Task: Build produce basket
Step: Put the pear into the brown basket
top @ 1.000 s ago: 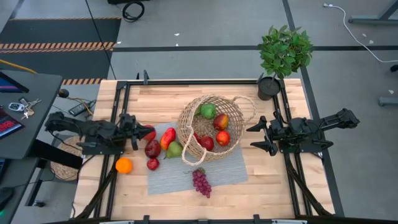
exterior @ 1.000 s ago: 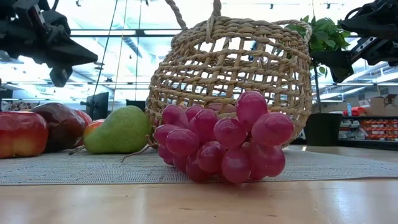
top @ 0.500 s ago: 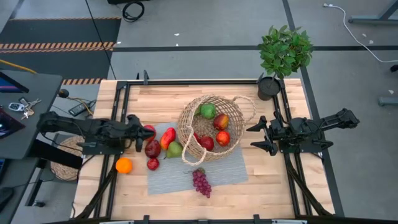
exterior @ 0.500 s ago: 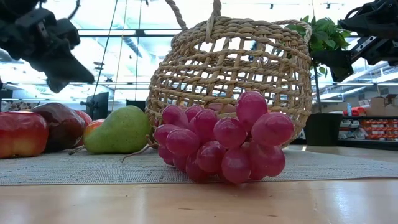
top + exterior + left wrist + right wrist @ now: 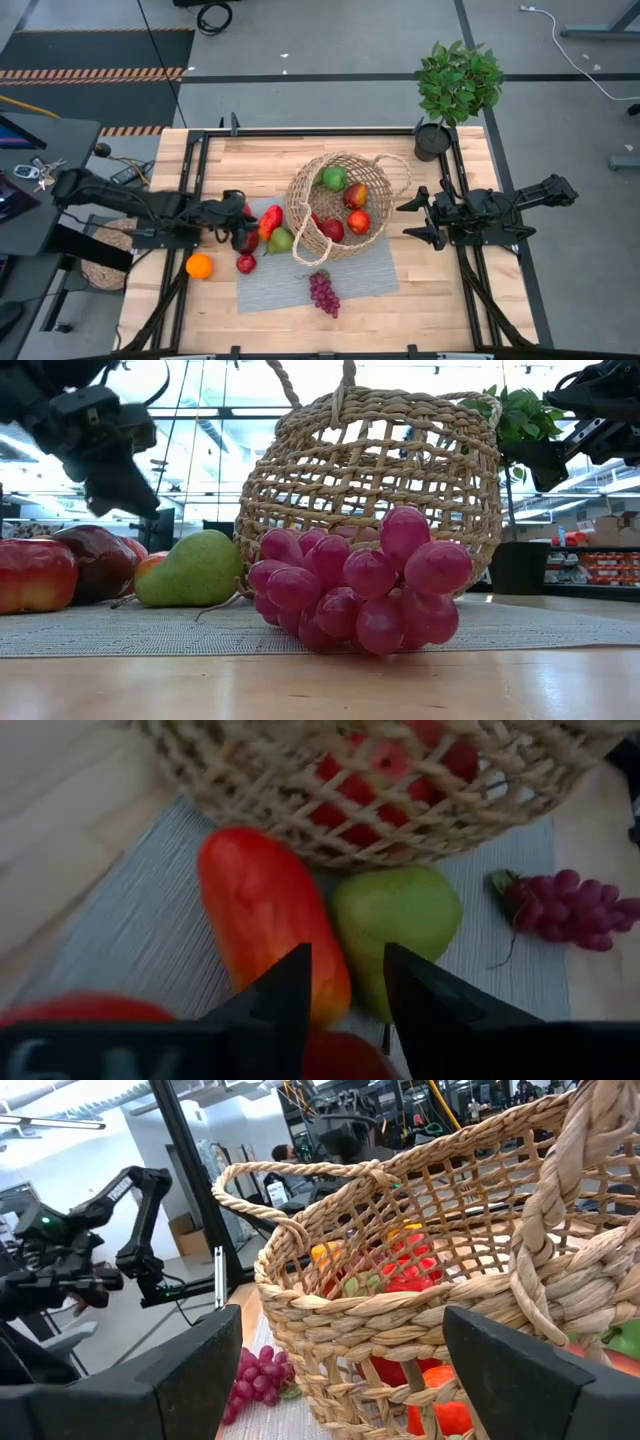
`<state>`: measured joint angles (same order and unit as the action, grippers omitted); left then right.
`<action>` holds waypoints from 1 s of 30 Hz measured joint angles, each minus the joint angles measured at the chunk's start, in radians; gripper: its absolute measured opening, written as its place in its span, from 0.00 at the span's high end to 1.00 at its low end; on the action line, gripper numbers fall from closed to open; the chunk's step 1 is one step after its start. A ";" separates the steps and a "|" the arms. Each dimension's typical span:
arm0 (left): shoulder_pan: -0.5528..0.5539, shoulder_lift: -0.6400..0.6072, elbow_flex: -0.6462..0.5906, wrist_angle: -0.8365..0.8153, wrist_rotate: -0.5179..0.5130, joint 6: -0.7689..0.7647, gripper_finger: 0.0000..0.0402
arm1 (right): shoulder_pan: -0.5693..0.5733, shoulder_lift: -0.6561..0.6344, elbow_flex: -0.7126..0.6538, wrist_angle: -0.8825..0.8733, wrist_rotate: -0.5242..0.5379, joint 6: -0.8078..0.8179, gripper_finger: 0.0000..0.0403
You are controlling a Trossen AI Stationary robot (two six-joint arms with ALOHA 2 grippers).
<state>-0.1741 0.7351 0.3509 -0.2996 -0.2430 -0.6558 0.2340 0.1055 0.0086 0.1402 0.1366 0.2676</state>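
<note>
our left gripper [image 5: 345,982] hangs with its fingers slightly apart and empty, just above the red pepper [image 5: 268,920] and the pear [image 5: 398,920], probably lining up a pick. the basket [image 5: 338,205] sits just beyond them, already holding fruit. our right gripper [image 5: 418,218] waits beside the basket, fingers wide apart.

My round tan open-weave wicker basket [image 5: 338,205] sits mid-table, holding a green apple [image 5: 334,178] and red apples [image 5: 357,221]. Left of it lie a red pepper [image 5: 269,221], green pear [image 5: 281,240], orange [image 5: 199,265]; purple grapes [image 5: 324,291] nearer.
</note>
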 joint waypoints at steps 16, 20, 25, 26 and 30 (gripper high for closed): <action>-0.090 0.284 0.103 0.015 -0.070 0.118 0.37 | 0.000 0.000 0.000 0.000 0.000 0.000 0.14; -0.089 0.319 0.103 0.105 -0.076 0.119 0.32 | 0.000 0.000 0.000 0.000 0.000 0.000 0.14; -0.089 0.375 0.144 0.183 -0.102 0.180 0.32 | 0.000 0.000 0.000 0.000 0.000 0.000 0.14; -0.089 0.390 0.162 0.175 -0.110 0.194 0.32 | 0.000 0.000 0.000 0.000 0.000 0.000 0.14; -0.096 0.447 0.231 0.170 -0.121 0.267 0.34 | 0.000 0.000 0.000 0.000 0.000 0.000 0.14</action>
<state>-0.2701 1.1820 0.5821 -0.1295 -0.3641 -0.3889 0.2344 0.1055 0.0086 0.1402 0.1365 0.2676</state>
